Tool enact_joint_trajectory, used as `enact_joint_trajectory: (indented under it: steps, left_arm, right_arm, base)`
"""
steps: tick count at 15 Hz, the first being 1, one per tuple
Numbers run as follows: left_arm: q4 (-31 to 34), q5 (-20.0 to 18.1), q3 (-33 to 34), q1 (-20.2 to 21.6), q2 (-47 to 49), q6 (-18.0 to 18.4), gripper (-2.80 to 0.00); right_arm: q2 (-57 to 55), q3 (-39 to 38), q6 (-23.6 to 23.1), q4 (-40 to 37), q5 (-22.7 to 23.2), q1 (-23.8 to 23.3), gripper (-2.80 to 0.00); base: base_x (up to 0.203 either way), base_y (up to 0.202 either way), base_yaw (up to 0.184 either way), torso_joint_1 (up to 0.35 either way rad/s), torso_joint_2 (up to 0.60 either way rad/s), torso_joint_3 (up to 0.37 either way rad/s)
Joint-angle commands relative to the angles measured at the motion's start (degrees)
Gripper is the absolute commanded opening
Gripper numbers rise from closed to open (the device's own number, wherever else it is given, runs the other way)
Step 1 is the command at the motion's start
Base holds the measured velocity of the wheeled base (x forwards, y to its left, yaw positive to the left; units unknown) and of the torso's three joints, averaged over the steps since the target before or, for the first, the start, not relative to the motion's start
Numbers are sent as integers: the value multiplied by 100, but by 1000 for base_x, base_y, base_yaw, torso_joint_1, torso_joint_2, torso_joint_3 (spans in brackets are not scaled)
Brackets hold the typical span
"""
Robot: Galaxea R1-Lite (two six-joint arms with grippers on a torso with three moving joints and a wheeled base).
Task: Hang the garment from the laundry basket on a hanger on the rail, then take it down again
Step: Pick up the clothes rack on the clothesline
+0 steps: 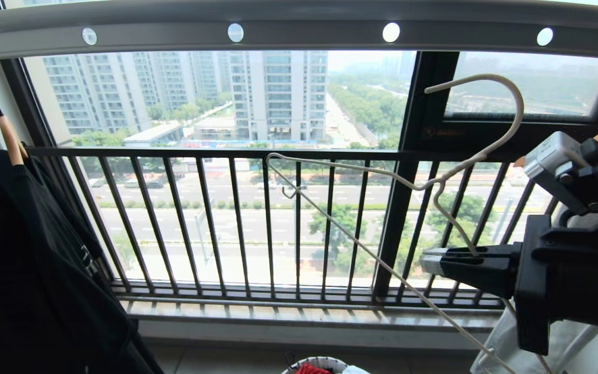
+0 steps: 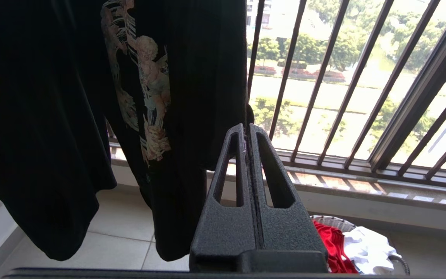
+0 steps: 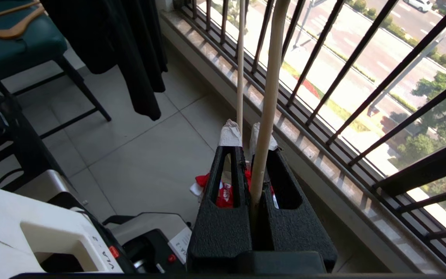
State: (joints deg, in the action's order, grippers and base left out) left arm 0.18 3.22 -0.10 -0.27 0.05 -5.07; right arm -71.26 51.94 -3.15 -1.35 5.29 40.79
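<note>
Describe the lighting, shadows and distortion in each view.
Head view: strong backlight from the window; the black garment and right gripper read as near silhouettes; the rail bows from wide-angle distortion. Left wrist view: the garment is dark against bright outdoors. Right wrist view: even daylight on the floor tiles, soft bar shadows on the sill; the hanger is well lit.
</note>
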Motion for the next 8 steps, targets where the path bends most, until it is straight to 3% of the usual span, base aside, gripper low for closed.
enact_joint_trajectory:
  steps: [1,8]
  left_arm:
    - [-1,3,1,0,4,-3,-280]
    - [-1,3,1,0,4,-3,-280]
  right_arm:
    - [-381,-61,-13,37,59,-91,-280]
    - [-312,-123,-14,149,69,-133,-280]
  base:
    - [0,0,0,0,0,0]
    - [0,0,0,0,0,0]
